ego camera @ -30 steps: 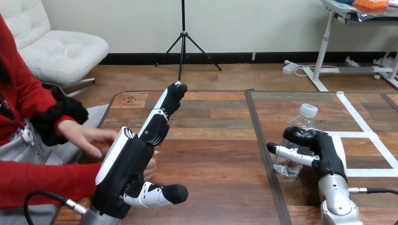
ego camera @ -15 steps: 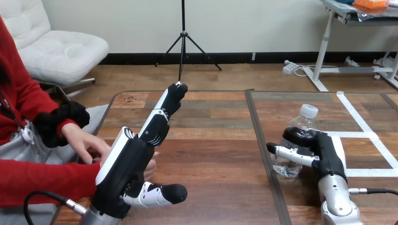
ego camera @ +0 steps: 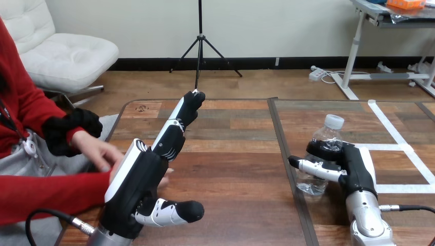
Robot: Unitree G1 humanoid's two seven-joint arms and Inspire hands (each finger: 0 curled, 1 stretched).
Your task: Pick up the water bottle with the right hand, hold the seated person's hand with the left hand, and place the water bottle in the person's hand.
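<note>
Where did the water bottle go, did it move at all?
Yes, slightly. The water bottle, gripped by the right hand, has shifted left, toward the dark seam across the table.

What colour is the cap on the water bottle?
White, on the water bottle in the head view.

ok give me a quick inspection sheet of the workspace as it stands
surface: wooden table, white tape lines on its right half
job's things: water bottle upright and capped, at the table's right; the person's hand at the table's left edge
clutter: nothing seen
hands: right hand curled round the water bottle; left hand open, fingers straight, beside the person's hand and not gripping it
cables: a white power strip and cord on the floor behind the table, besides the robot's own
surroundings: a person seated at the table's left side
</note>
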